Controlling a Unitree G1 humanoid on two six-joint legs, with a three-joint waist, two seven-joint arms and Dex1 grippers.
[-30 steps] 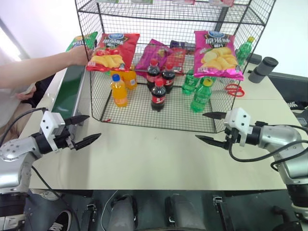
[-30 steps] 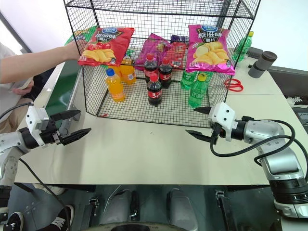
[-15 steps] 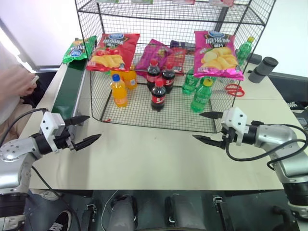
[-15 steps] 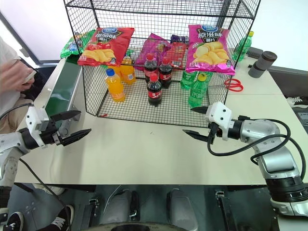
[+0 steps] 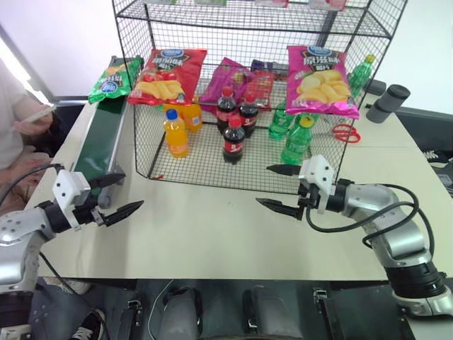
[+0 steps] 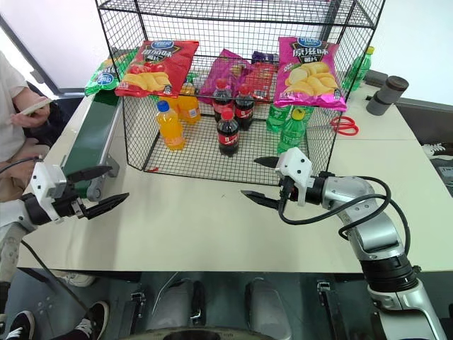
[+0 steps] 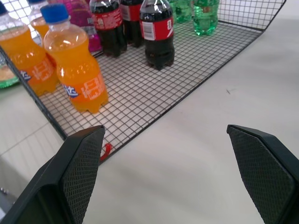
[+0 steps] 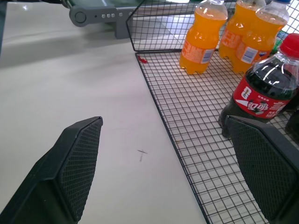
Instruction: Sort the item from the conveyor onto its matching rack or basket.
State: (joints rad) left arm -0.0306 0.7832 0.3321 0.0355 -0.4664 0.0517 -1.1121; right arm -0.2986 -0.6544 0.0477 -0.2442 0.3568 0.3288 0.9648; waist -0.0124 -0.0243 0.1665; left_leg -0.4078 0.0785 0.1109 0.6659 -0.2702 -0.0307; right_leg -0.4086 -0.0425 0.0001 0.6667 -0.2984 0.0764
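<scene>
A glossy green crisp bag [image 5: 112, 76], likely light, crinkly and slippery, lies at the conveyor's [image 5: 99, 142] far end, best pinched by an edge seam, as the left gripper [image 5: 117, 195] and right gripper [image 5: 277, 188] wait wide, holding nothing.

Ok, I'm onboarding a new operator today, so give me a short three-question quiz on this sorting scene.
1. True or false: the green crisp bag lies at the far end of the conveyor.
2. Which gripper is nearer the conveyor? A) left gripper B) right gripper
3. Fill in: both grippers are ____ and hold nothing.

Key: 1 true; 2 A; 3 open
</scene>
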